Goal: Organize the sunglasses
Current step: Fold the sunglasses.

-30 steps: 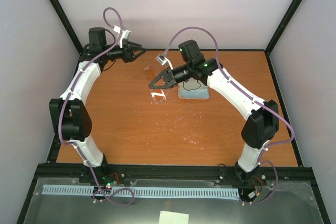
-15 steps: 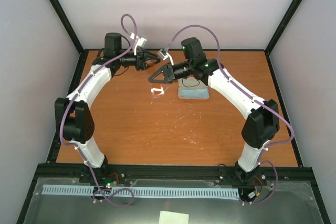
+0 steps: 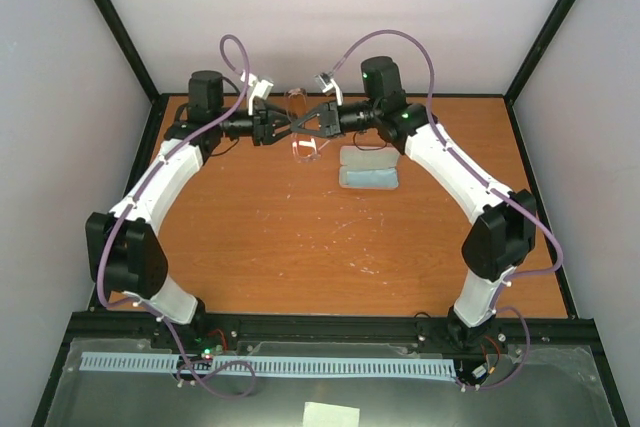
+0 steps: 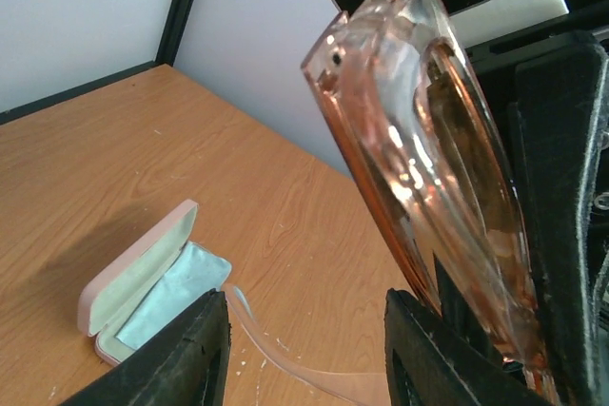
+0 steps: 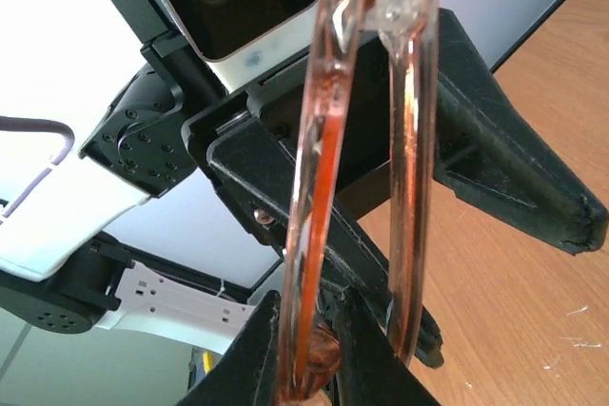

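The sunglasses (image 3: 298, 107), with amber lenses and a thin clear frame, hang in the air over the back of the table. My right gripper (image 3: 308, 125) is shut on the front frame (image 5: 324, 187), which stands edge-on between its fingers (image 5: 309, 358). My left gripper (image 3: 284, 127) faces it tip to tip and is open (image 4: 309, 349). In the left wrist view the frame (image 4: 419, 159) runs down just beside the right finger (image 4: 447, 349). One loose temple arm (image 4: 285, 354) curves across the gap between the jaws. The left fingers (image 5: 504, 159) show behind the glasses.
An open pink case (image 3: 368, 169) lies on the table just right of the grippers, with a blue-grey cloth (image 4: 176, 287) inside it. The case's lid (image 4: 143, 263) stands up. The back wall and black corner posts (image 3: 120, 37) are close behind.
The right gripper lifted the sunglasses off the table and carried them toward the back. The left arm swung right until its open fingers met them.
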Robot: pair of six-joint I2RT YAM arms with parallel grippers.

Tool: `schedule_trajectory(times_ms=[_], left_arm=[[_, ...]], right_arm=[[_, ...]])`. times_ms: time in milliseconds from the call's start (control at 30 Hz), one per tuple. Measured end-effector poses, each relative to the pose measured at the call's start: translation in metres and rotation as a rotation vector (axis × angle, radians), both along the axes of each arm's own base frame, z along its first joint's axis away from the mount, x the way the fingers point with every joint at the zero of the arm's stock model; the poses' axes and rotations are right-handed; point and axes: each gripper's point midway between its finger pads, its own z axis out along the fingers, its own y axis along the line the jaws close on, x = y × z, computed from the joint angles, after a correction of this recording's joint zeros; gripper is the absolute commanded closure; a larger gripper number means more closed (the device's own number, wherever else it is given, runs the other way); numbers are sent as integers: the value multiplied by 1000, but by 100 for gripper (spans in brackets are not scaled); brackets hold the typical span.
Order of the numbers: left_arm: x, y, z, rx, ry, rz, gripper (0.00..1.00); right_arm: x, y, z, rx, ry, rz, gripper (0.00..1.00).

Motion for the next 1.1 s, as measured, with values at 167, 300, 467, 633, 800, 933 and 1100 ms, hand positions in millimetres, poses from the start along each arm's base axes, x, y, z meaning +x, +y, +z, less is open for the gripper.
schedule_trajectory(times_ms=[167,300,467,633,800,933,1100], left_arm=[[-1,3,-4,-1,14,18,50],[10,7,-17,61,-6,92,51],[32,18,-40,171,-11,235,76],[24,16,-54,185,19,226,92],[-14,-8,-71,173,51,93,91],[-37,-27,-73,147,60,-13,89],[-49,-42,-60,86,25,-102,89]], right_arm=[[3,1,0,7,4,11,97],[11,0,-5,-6,21,-23,97],[31,-17,0,-13,20,-131,97],[63,-54,12,4,26,-306,97],[85,-69,20,46,73,-407,97],[89,-67,23,108,148,-415,97],[90,-65,-6,172,321,-414,97]])
